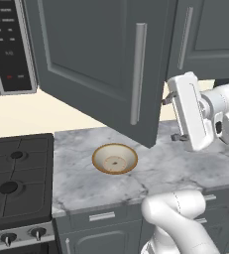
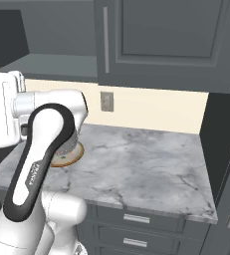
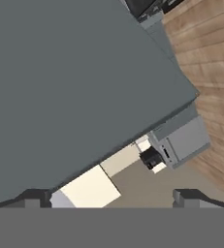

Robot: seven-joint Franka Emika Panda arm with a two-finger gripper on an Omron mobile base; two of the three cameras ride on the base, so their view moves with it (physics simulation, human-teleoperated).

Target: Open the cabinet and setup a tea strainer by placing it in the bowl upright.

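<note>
Still working the cabinet-opening step, strainer pickup coming next.

Left base view: cabinet (image 1: 106,64) door swinging out over the counter (image 1: 185,168), bar handle (image 1: 138,74) facing the camera; bowl (image 1: 115,158) sitting just below the door's lower edge, nothing in it; hand hovering right of the door's free edge, not touching the handle. Right base view: looking into the opened cabinet, shelf (image 2: 52,64) looking bare from this angle, bowl (image 2: 66,157) peeking out behind the arm's elbow, tea strainer not spotted, so can't tell where it's sitting. Hand view: staring at the flat dark face of the cabinet door (image 3: 74,82), gripper (image 3: 113,197) fingers spread wide apart, holding nothing. Guessing the next move means reaching in behind the door's free edge, then pushing the door further open.
</note>
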